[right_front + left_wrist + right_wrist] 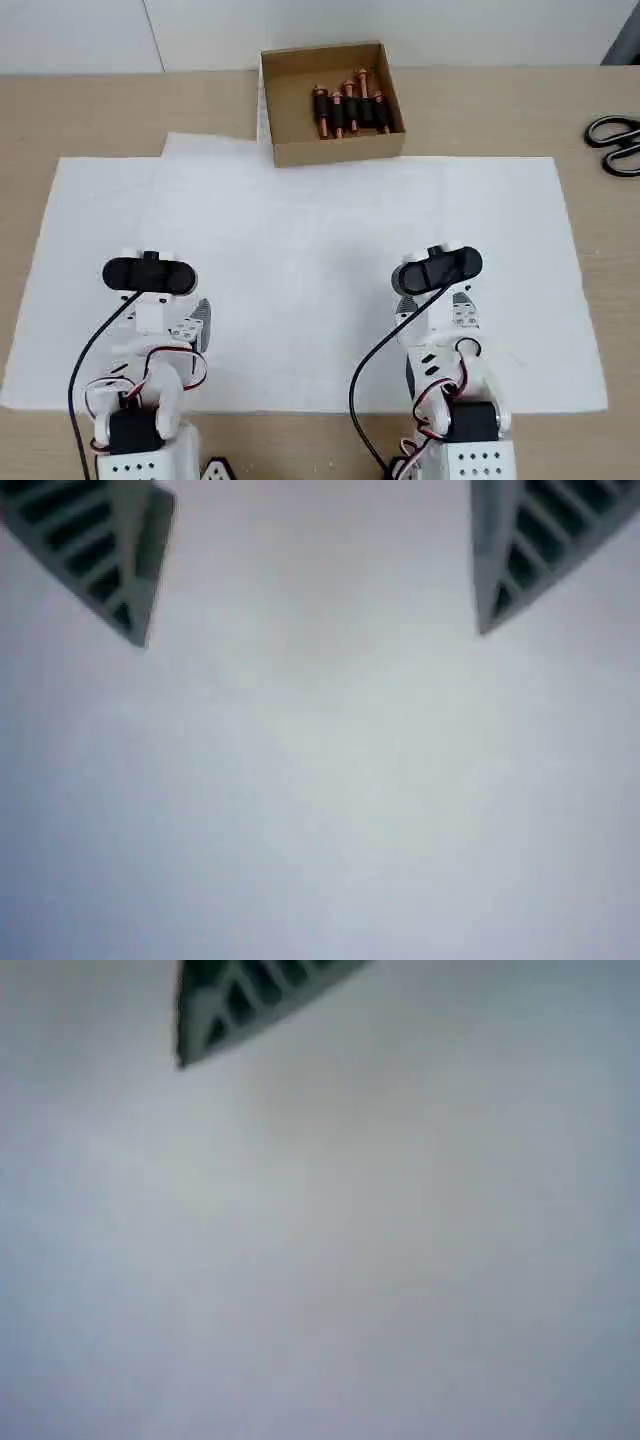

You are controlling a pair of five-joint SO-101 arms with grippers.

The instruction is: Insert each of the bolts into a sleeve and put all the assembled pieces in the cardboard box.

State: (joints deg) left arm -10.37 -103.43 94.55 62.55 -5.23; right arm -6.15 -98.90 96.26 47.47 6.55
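The cardboard box (285, 110) stands at the back of the table, and several copper bolts in black sleeves (352, 108) lie side by side in it. Both arms are drawn back at the near edge, far from the box. My left gripper (312, 635) hangs open just above the white paper (320, 810) with nothing between its fingers; in the high view the left gripper (178, 322) is at the near left. My right gripper (452, 300) is at the near right, also low over the paper, with one dark fingertip (215, 1025) in the right wrist view.
A large white paper sheet (300, 250) covers the wooden table (80, 110) between the arms and the box. Black-handled scissors (615, 142) lie at the far right edge.
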